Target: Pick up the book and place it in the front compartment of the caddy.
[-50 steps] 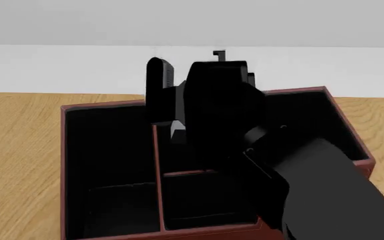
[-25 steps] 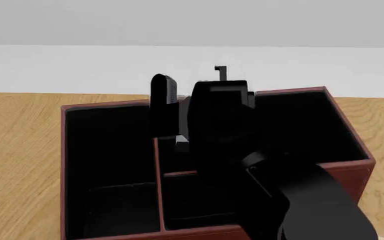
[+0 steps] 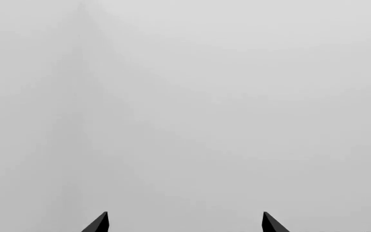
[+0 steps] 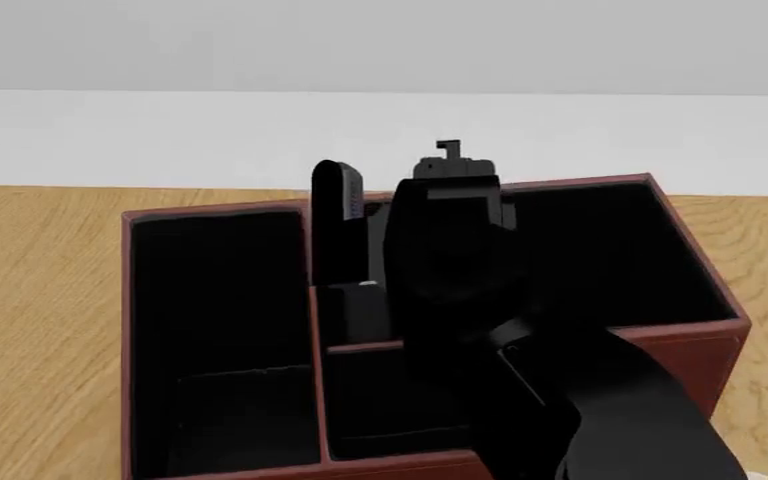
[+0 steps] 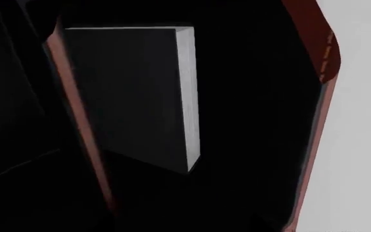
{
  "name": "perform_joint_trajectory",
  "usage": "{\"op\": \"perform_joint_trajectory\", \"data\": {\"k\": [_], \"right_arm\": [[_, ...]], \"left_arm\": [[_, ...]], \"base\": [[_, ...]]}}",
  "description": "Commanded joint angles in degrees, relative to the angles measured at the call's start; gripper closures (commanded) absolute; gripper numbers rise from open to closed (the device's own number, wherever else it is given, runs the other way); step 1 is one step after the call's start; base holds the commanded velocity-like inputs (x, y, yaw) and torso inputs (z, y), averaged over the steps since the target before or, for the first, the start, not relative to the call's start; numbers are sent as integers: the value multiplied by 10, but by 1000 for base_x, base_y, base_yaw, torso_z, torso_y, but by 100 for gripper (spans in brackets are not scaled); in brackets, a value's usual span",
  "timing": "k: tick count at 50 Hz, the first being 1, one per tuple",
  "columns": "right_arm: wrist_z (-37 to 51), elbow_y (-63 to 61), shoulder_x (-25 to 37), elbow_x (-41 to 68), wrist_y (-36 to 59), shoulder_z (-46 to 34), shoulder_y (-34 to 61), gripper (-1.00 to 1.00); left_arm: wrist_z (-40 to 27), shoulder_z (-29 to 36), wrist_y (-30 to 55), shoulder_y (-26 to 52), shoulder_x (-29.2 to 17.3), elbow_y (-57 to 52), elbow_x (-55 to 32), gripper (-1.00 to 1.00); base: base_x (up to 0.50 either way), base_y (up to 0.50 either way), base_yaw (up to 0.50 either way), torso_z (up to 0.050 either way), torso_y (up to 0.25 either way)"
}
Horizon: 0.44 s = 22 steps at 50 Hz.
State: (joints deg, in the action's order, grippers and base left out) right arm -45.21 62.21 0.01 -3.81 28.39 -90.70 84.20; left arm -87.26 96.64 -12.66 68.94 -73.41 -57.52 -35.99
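The thick black hardcover book with white page edges [image 4: 337,215] is seen standing upright, long axis vertical, its lower part down inside the large maroon leather-look caddy with black interior [image 4: 684,340], top end poking above the rim, close against the maroon inner divider [image 4: 315,360]. In the right wrist view the book [image 5: 131,94] fills the middle, white page edge turned toward the caddy's outer wall [image 5: 314,53]. The right gripper [image 4: 398,260] is reached into the caddy just beside the book on its right; whether its jaws are clamped on the book or parted cannot be told, black on black. Which compartment the book sits in cannot be fixed; it looks behind the low front cells. The left gripper [image 3: 184,223] faces blank grey, jaws apart, empty, so the right arm is nearer. The wooden counter [image 4: 37,300] carries the caddy. No readable brand, label or writing is visible.
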Motion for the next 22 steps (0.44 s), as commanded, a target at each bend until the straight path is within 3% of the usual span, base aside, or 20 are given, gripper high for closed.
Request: {"op": "perform_joint_trajectory", "data": {"k": [1,22], "right_arm": [[3,1,0,-6,-4,2,1,-100],[22,-45,6,7,3,14,17,-100]], "left_arm": [[3,-9,6,-1,1,-3,-6,-100],[7,-21,10,-4,2,-8,-8,-100]], "base": [[0,0,0,0,0],[0,0,0,0,0]]}}
